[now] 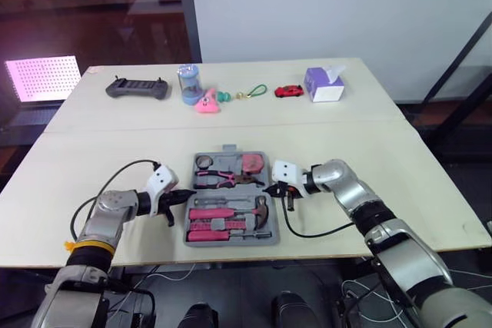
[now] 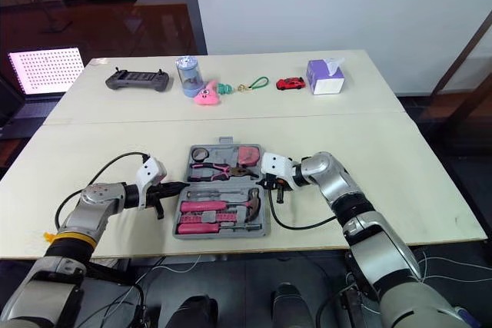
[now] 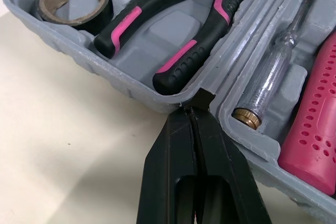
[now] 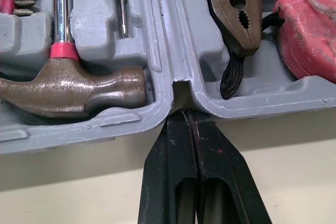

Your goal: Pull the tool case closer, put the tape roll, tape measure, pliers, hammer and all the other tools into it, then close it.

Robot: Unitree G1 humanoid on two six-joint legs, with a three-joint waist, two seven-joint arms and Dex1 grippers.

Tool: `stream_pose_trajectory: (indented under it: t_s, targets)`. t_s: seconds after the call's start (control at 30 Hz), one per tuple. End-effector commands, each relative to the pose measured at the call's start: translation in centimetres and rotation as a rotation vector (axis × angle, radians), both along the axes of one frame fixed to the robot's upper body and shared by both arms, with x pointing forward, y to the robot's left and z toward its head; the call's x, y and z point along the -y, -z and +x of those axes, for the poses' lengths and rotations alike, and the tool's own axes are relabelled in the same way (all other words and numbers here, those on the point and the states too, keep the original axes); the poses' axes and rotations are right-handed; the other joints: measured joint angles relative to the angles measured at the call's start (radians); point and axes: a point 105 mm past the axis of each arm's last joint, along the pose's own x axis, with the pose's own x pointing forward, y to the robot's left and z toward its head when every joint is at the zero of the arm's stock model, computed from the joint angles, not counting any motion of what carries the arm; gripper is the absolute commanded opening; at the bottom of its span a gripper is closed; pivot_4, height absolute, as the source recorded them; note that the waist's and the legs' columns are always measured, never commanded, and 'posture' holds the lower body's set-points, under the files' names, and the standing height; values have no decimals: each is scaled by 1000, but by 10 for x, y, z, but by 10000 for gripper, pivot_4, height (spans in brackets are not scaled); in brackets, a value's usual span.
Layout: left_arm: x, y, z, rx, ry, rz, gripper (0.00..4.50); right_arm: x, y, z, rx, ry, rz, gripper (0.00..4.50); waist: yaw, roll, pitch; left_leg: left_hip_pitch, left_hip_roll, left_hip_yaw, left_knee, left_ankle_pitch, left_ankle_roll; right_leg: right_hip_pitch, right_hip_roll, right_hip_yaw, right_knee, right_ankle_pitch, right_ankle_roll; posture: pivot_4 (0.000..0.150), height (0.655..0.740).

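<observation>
The grey tool case [image 1: 229,241] lies open near the table's front edge. Its far half holds the tape roll [image 1: 204,161], the pink-handled pliers [image 1: 223,180] and the pink tape measure [image 1: 252,163]. Its near half holds the hammer [image 1: 260,209] and pink-handled screwdrivers [image 1: 209,213]. My left gripper [image 1: 188,193] is shut, its tip touching the case's left rim at the hinge notch [image 3: 202,98]. On the opposite side my right gripper [image 1: 269,188] is also shut, tip against the right rim's hinge notch [image 4: 181,90]. Nothing sits between either pair of fingers.
Along the table's far side stand a black game controller [image 1: 137,88], a blue jar [image 1: 189,82], a pink toy [image 1: 207,103], a green-looped key ring [image 1: 254,92], a red toy car [image 1: 289,91] and a purple tissue box [image 1: 324,84]. Bare tabletop flanks the case.
</observation>
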Motion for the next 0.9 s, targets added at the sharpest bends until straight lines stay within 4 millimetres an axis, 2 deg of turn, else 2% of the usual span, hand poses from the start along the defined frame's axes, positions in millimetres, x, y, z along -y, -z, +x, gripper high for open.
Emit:
stream_pose_trajectory:
  t_s: [0.03, 0.23, 0.5, 0.67, 0.83, 0.9]
  targets:
    - [16, 6, -14, -37, 69, -25, 0, -30, -8, -15, -5, -111, 59, 409, -4, 0, 0, 0, 0, 0, 0, 0, 0, 0, 0, 0, 0, 0, 0, 1500, 7400]
    - [10, 7, -28, -49, 54, -20, 0, -28, -6, -19, -19, -93, 54, 409, -17, 0, 0, 0, 0, 0, -1, 0, 0, 0, 0, 0, 0, 0, 0, 1500, 7400]
    - [9, 7, -27, -52, 31, -18, 0, -23, -1, -16, -27, -64, 32, 409, -17, 0, 0, 0, 0, 0, -1, 0, 0, 0, 0, 0, 0, 0, 0, 1500, 7400]
    - [-6, 6, -23, -36, -27, 6, 0, -8, 0, -10, -15, -19, 0, 409, -17, 0, 0, 0, 0, 0, -1, 0, 0, 0, 0, 0, 0, 0, 0, 1500, 7400]
    - [-52, -2, -25, 3, -185, 5, 0, 51, -9, 6, -8, 174, -18, 409, -16, 0, 0, 0, 0, 0, 0, 0, 0, 0, 0, 0, 0, 0, 0, 1500, 7400]
    - [-60, -6, -28, 20, -209, -2, 0, 65, -13, 9, 1, 218, -20, 409, -10, 0, 0, 0, 0, 0, 0, 0, 0, 0, -1, 0, 0, 0, 0, 1500, 7400]
